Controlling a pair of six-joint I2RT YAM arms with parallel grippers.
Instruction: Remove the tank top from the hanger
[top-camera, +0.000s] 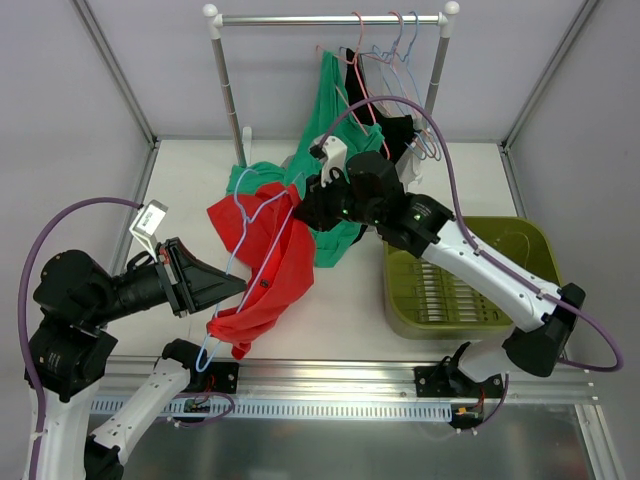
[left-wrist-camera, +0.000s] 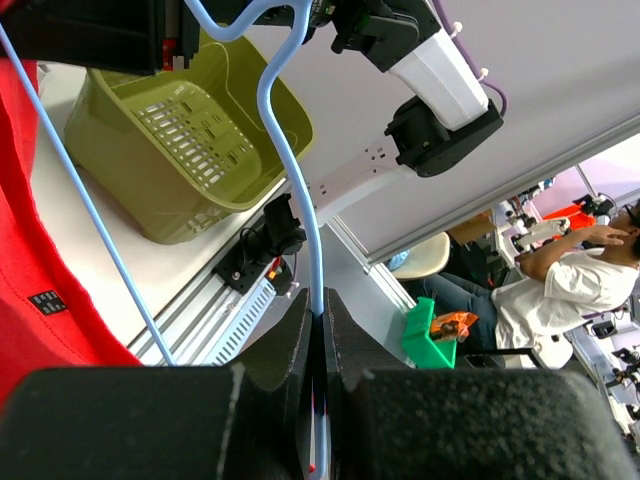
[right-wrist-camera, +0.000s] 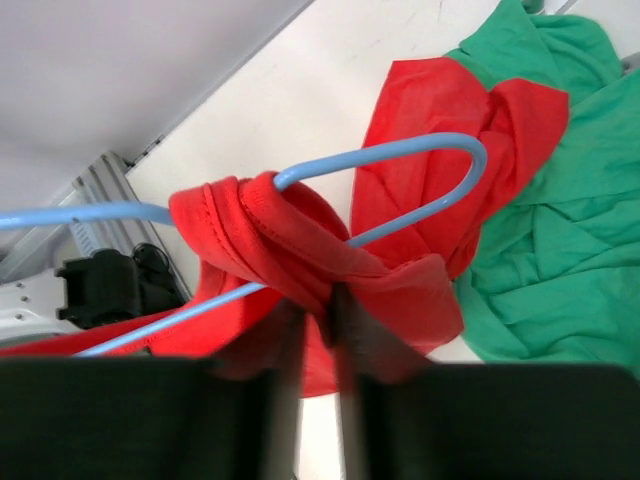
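From above, the fingertips of your right gripper (top-camera: 305, 208) are buried where the red tank top (top-camera: 268, 268) meets the green top (top-camera: 335, 170), so you can't read them here. The tank top droops crumpled off the pale-blue hanger (top-camera: 234, 258), low over the table (top-camera: 350, 300).

On the left wrist, your left gripper (left-wrist-camera: 320, 312) is clenched on the hanger (left-wrist-camera: 292, 150) wire. Only a red edge of the tank top (left-wrist-camera: 40, 250) shows, cut off at the left.

On the right wrist, the fingers are blurred, yet your right gripper (right-wrist-camera: 335, 312) is pinching the tank top (right-wrist-camera: 300, 250) strap, which is twisted round the hanger (right-wrist-camera: 400, 155) shoulder.
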